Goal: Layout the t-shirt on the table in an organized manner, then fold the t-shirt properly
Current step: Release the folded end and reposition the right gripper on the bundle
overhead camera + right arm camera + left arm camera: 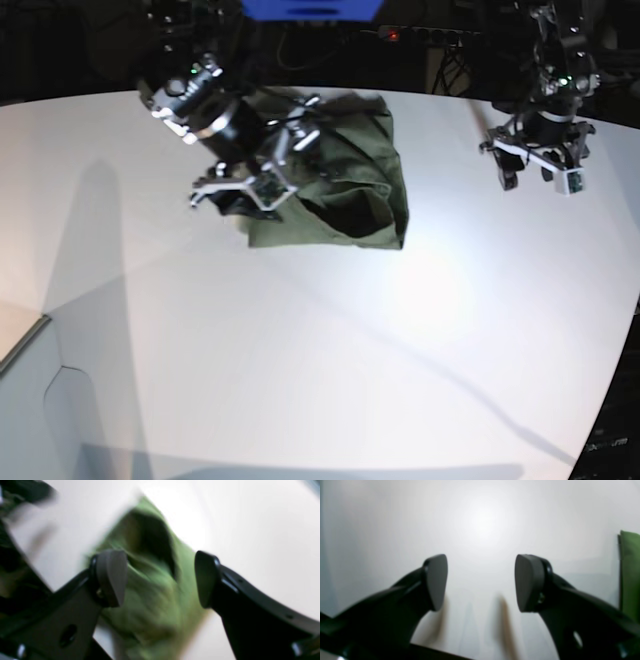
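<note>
Two arms hang over the white table (330, 340). The shirt (345, 190) lies bunched near the far edge in the base view, folded over itself with a dark hollow at its lower right and no sleeves or collar plainly laid out. The right gripper (161, 578) hovers over the shirt's near-left corner with its jaws spread wide; in its wrist view the green cloth shows blurred between and below the two pads, which hold nothing. The pads are clear of the cloth. The left gripper (481, 582) is well apart from the shirt, on the base view's right, above bare table. Its jaws also stand apart and empty, and only a strip of shirt (630, 572) shows at the right edge of its wrist view.
</note>
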